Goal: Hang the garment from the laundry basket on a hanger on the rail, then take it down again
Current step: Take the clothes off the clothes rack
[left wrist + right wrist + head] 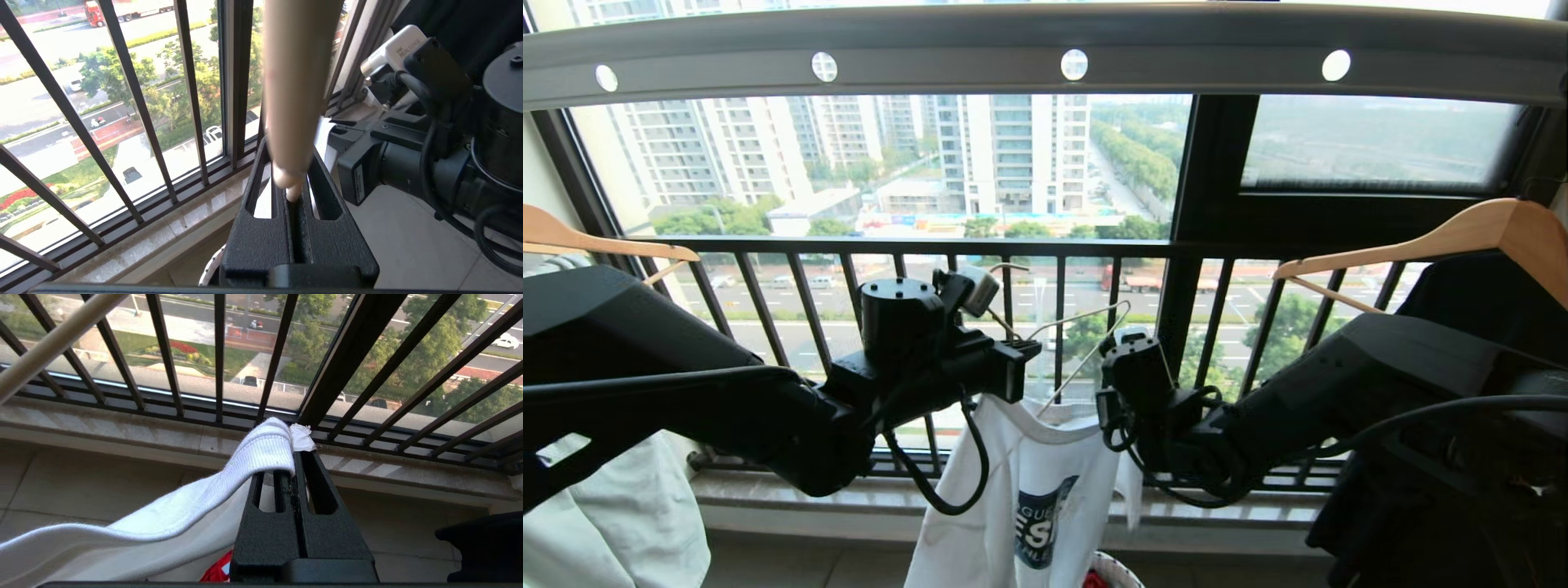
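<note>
Clearly the garment point(1029, 498) is soft and light: it droops in loose folds between my 2 arms, below the rail point(1045, 49) and in front of the black window railing point(931, 249), with its hem reaching down to the laundry basket point(1117, 570) at the bottom of the head view. I judge limp cloth like this will sag and slide off a thin wire, so the ribbed collar is the best place to hold it, being the firmest edge. My right gripper point(295, 455) has its jaws pressed together, pinching that collar. The hanger point(1086, 331) is thin, smooth and stiff, probably slippery; it sits tilted above the neck opening. My left gripper point(291, 185) is nearly closed, nipping the cream end of the hanger between its fingertips.
</note>
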